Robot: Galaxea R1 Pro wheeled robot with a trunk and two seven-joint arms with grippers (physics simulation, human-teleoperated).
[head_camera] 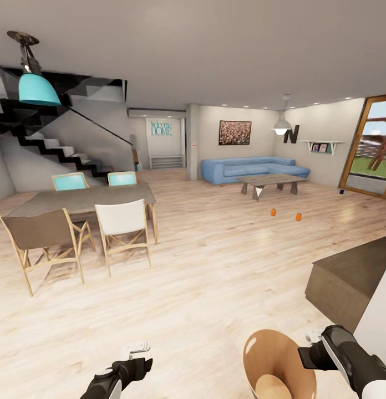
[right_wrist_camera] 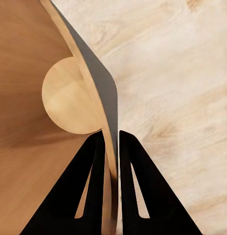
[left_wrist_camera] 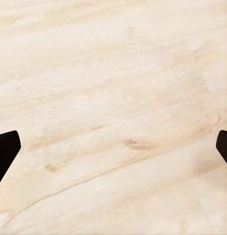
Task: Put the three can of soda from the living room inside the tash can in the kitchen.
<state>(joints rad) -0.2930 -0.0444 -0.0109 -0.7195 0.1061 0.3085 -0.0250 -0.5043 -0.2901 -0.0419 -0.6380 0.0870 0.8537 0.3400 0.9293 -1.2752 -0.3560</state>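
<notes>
Two orange soda cans [head_camera: 273, 211] [head_camera: 298, 216] stand on the wood floor far ahead, in front of the coffee table [head_camera: 272, 180]. A small dark blue can [head_camera: 341, 192] sits further right by the glass door. The trash can [head_camera: 279, 366], copper-brown inside, hangs at the bottom of the head view with my right gripper [head_camera: 310, 344] shut on its rim. In the right wrist view the two dark fingers [right_wrist_camera: 94, 181] pinch the bin's thin wall [right_wrist_camera: 84, 68]. My left gripper [head_camera: 135, 354] is open over bare floor, its fingertips [left_wrist_camera: 6, 152] wide apart.
A dining table [head_camera: 82, 200] with several chairs stands at left, a staircase [head_camera: 54, 147] behind it. The blue corner sofa [head_camera: 251, 168] lines the far wall. A dark counter corner [head_camera: 348, 280] juts in at right. Open wood floor stretches toward the cans.
</notes>
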